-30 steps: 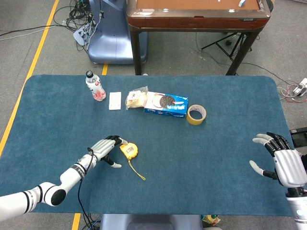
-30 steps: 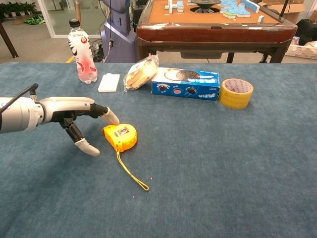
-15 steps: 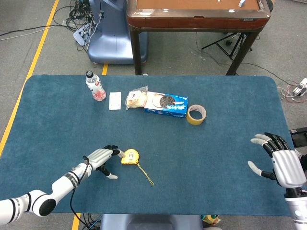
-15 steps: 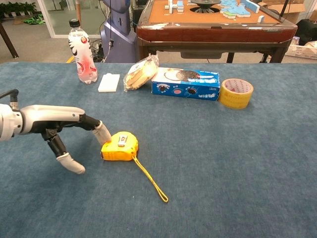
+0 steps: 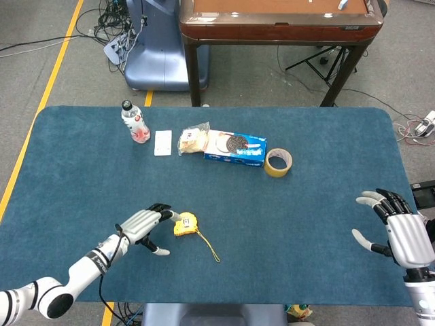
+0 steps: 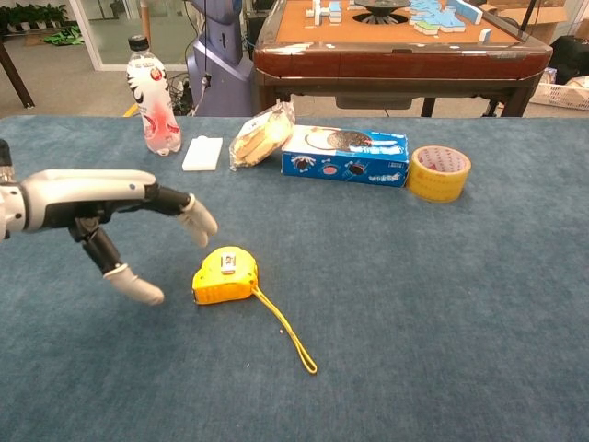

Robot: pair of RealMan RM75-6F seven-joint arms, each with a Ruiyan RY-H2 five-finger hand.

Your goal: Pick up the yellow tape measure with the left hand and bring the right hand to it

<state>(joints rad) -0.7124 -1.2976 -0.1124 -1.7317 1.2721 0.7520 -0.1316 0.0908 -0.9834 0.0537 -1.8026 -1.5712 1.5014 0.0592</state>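
The yellow tape measure lies flat on the blue table, its yellow strap trailing toward the front right. My left hand hovers just left of it with fingers spread, fingertips close above the case's far-left side and thumb raised well above the cloth; it holds nothing. My right hand is open at the table's right edge, far from the tape measure, and appears only in the head view.
Along the back stand a drink bottle, a white pad, a wrapped bread, a blue cookie box and a yellow tape roll. A wooden table stands behind.
The tape measure was nudged toward the front and turned, its strap swinging right. My left hand has drawn back and lifted its fingers off the case. The right hand barely moved.
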